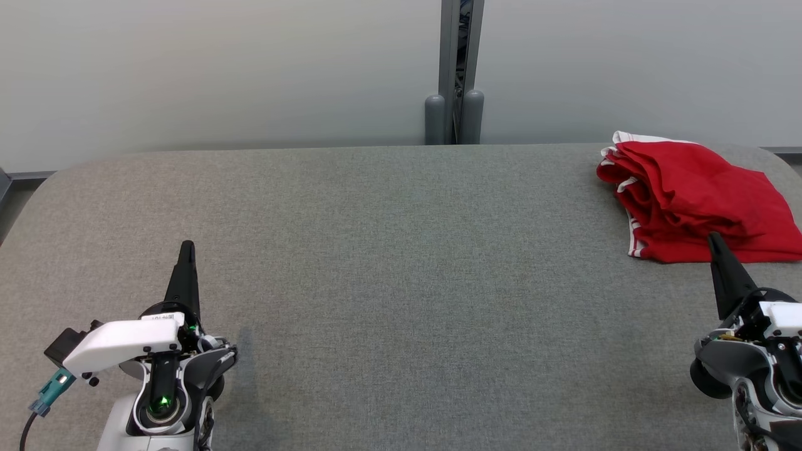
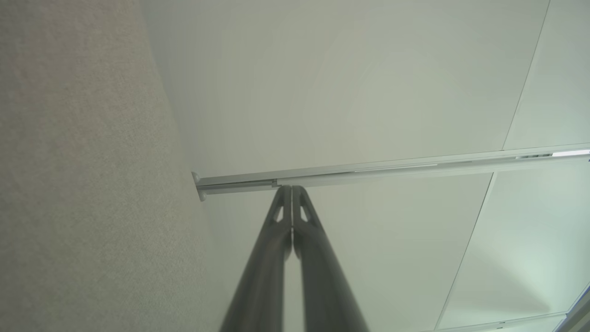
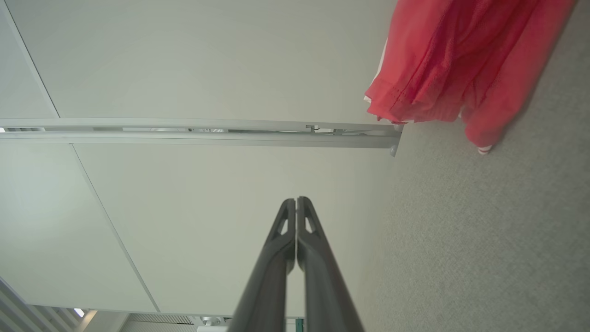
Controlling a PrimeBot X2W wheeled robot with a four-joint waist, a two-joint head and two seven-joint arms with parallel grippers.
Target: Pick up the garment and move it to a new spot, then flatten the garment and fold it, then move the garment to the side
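I've got the left gripper and right gripper resting low over the grey table, jaws pressed together on nothing, while the red garment lies bunched at the far right, just beyond the right one, so that arm seems best placed to reach.

Lab-like room (pale partition panels); grey padded table
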